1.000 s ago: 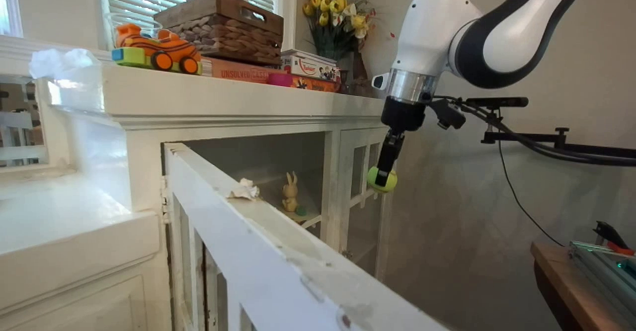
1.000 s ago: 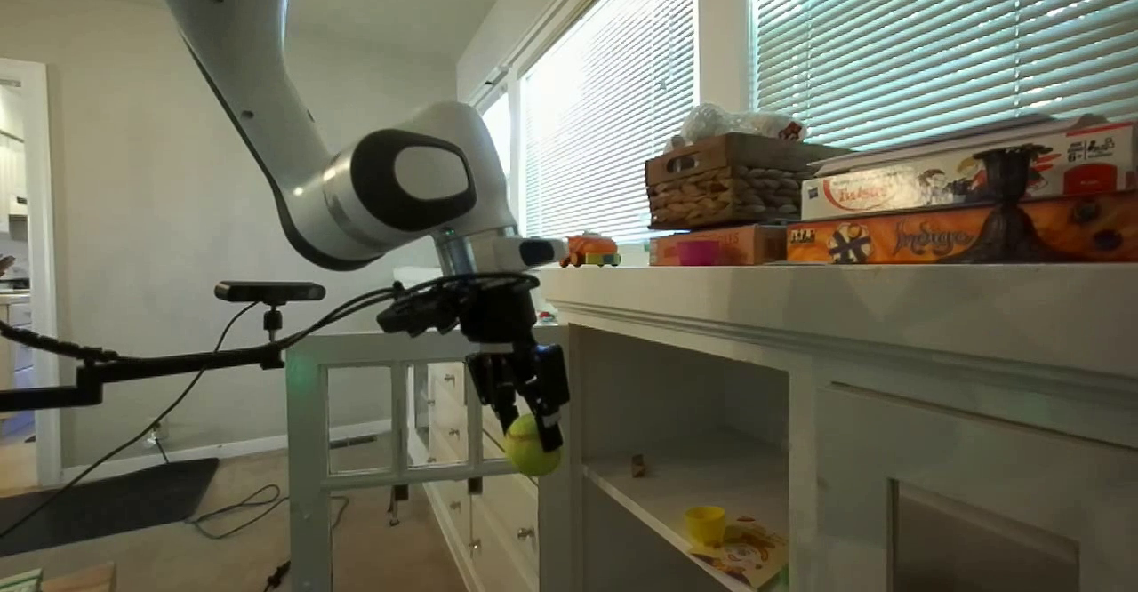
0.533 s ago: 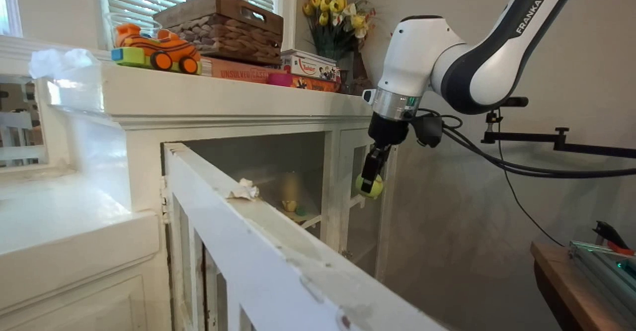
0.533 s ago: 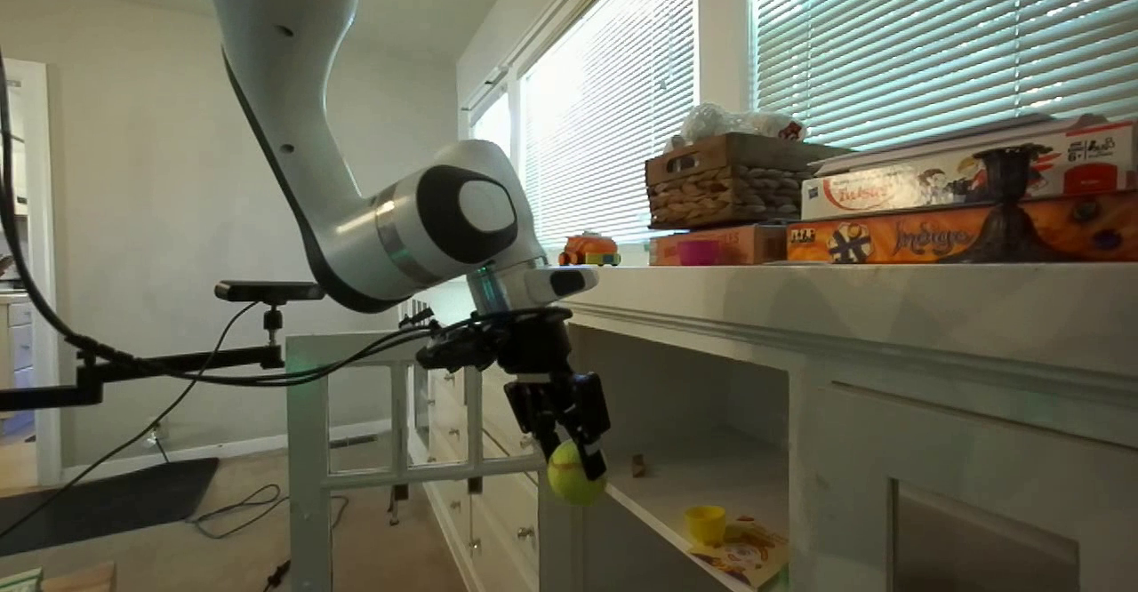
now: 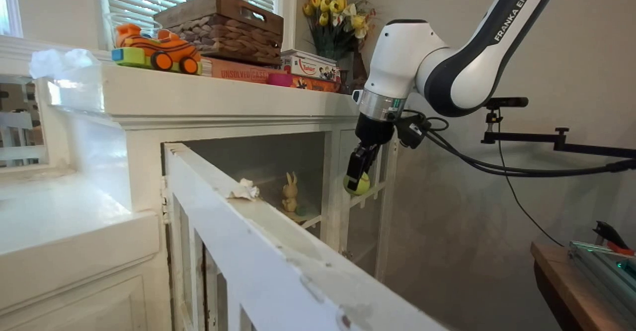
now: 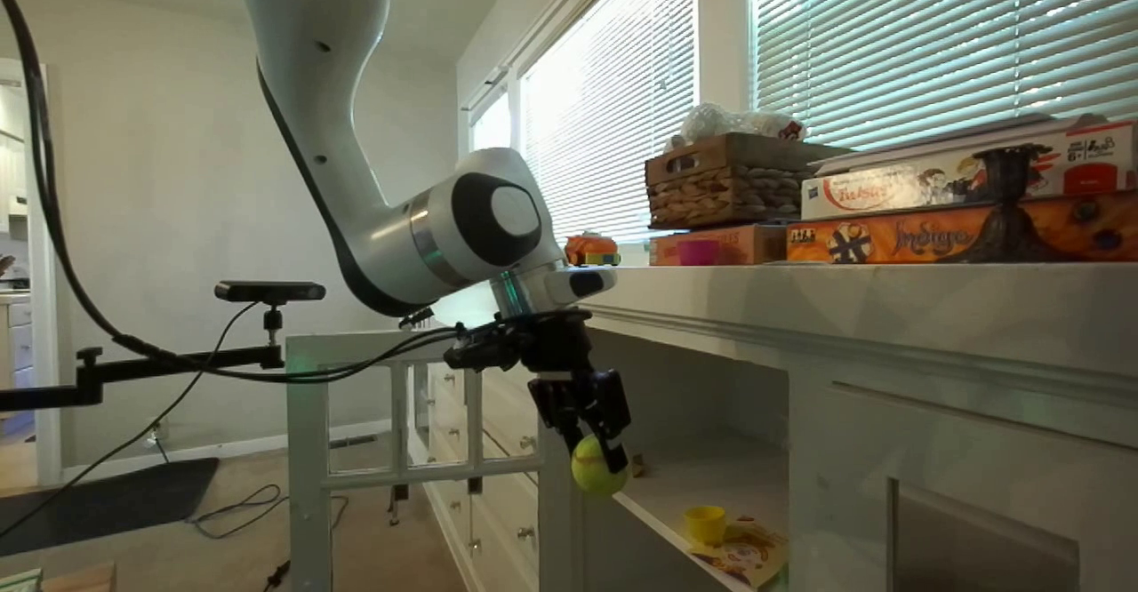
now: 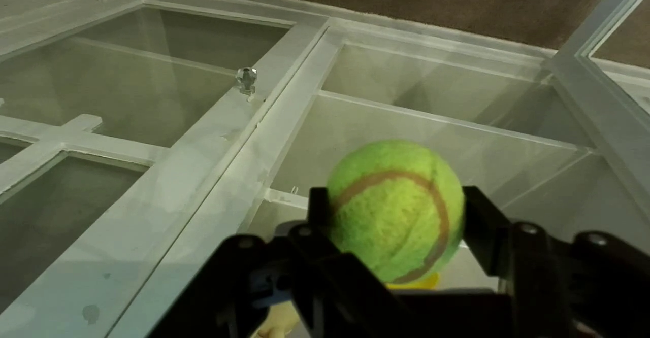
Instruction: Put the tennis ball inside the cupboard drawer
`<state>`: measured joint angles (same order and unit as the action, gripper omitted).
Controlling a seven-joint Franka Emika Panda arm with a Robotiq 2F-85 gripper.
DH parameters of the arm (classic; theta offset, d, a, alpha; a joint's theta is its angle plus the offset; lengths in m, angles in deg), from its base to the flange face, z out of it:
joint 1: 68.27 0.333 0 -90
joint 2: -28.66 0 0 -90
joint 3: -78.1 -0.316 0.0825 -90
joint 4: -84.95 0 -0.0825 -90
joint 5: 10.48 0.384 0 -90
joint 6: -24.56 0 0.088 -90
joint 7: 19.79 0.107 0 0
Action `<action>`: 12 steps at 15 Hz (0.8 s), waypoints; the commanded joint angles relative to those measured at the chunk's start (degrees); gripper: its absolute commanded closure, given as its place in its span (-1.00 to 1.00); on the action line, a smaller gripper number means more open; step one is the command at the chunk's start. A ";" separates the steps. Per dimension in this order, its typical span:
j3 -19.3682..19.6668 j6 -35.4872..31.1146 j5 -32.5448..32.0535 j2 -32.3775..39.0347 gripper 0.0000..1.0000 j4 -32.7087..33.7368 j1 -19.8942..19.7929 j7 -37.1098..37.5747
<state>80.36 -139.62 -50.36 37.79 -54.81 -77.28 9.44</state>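
Tennis ball (image 7: 395,213) hangs in mid-air before the open cupboard (image 6: 805,450), pinched by the claw (image 6: 593,452). Higher than the cupboard, the white arm (image 5: 464,80) reads "FRANKA EMIKA". On the cupboard's white tabletop (image 5: 233,95), a reddish box (image 5: 238,71) reads "UNSOLVED CASE", an orange box (image 6: 916,235) "Indigo". Behind the cupboard hang white blinds (image 6: 942,41); beside it rises a plain wall (image 5: 462,231), below it beige floor (image 6: 213,556).

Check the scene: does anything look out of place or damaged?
Yes. A crumpled whitish scrap lies on top of the open cupboard door, an odd perch for debris, and the paint up there is scuffed and chipped.
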 commanded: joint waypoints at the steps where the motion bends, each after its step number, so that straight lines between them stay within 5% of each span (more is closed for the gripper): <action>1: 0.25 -0.93 -0.86 1.48 0.19 1.21 0.59 2.19; 3: 0.23 -0.27 -0.69 1.49 0.19 1.27 0.70 2.32; 4: -0.03 0.00 0.06 0.58 -0.31 0.35 0.16 0.33; 9: -0.03 0.00 0.06 0.72 -0.31 0.46 0.17 0.46; 10: -0.03 -1.91 -0.90 -0.19 0.19 -0.68 0.11 -0.16; 12: 2.28 -5.17 -6.93 2.53 0.19 1.42 1.01 3.90</action>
<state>80.38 -140.53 -50.84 38.50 -54.40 -77.11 9.69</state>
